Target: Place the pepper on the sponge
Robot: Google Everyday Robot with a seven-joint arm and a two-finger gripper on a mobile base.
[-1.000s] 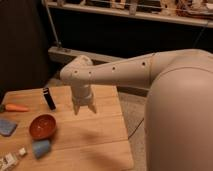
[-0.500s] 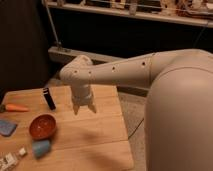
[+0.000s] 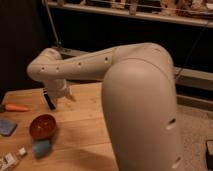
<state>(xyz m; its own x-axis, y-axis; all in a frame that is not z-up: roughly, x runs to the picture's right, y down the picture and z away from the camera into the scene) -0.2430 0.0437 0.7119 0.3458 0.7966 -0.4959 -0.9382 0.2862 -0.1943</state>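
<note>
Tabletop (image 3: pixel 95 127): reddish bowl (image 3: pixel 43 134), jaws near it.

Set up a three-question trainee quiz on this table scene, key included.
1. Fill in: the reddish bowl sits near a ___ pad.
2. True or false: the pepper already rests on a pad.
3. Where is the claw?
A. Inside the bowl
B. Clamped around the pepper
C. Above the wooden table, beside the upright black object, apart from the pepper

Key: 1 blue; 2 false, it lies on bare wood near the left edge; 3 C.
</note>
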